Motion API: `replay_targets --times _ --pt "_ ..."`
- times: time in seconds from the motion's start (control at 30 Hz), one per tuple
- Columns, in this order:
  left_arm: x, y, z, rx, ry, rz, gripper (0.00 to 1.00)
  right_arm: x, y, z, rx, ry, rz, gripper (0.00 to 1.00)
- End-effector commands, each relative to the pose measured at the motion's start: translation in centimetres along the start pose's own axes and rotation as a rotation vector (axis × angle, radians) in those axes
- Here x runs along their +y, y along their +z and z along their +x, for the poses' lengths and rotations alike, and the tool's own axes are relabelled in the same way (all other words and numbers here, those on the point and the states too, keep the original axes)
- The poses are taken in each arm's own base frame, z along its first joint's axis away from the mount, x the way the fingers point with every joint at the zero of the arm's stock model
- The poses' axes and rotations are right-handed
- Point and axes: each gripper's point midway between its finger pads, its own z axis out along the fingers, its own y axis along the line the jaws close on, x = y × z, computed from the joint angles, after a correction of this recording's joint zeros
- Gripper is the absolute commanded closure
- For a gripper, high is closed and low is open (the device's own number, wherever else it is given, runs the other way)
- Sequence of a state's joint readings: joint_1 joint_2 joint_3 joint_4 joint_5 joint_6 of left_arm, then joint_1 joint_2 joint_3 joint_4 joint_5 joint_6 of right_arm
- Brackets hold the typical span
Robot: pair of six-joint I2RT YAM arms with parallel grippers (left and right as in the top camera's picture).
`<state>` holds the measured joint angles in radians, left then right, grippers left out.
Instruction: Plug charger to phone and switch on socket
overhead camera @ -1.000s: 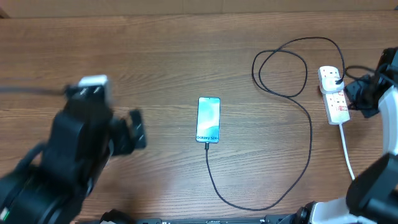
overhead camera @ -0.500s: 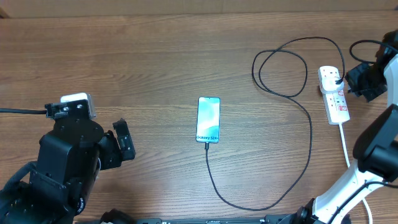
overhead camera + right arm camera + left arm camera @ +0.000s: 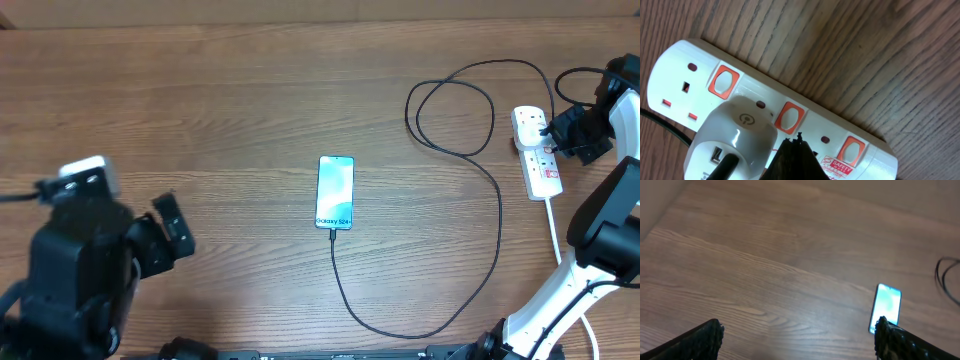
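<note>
Now the charger [image 3: 497, 215] seems already joined to the phone [image 3: 335, 192], which lies in the middle of the tabletop [image 3: 200, 90]. Its white adapter [image 3: 735, 135] sits in the socket [image 3: 815, 125] at the far right. So I judge the switching step is in hand. My right end effector [image 3: 796, 149] is clenched and empty, its tip at the middle red switch [image 3: 789, 118]; next I need a short firm press there. My left end effector [image 3: 797, 332] hangs released, well apart.

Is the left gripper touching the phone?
Apart. The overhead view shows a wide stretch of wooden table between the left gripper and the phone.
</note>
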<state>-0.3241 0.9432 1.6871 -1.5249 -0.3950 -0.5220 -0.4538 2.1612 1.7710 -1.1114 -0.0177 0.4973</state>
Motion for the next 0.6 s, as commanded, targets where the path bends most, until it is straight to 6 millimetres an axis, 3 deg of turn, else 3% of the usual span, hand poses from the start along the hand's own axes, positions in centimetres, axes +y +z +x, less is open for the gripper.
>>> replay_targets --times 0.0,0.27,0.57 --pt "2.1 -1.7 -0.1 -0.072 -0.072 -0.023 0.00 0.7 -0.2 -0.8 -0.018 -0.005 -0.025 0.96" --pt "4.8 -5.6 0.7 -0.200 -0.157 0.002 0.00 1.1 0.0 -1.1 -0.030 -0.004 -0.038 0.96" --pt "5.9 -7.6 1.4 -0.267 -0.187 0.039 0.00 2.2 4.3 1.5 0.091 -0.061 -0.026 0.96"
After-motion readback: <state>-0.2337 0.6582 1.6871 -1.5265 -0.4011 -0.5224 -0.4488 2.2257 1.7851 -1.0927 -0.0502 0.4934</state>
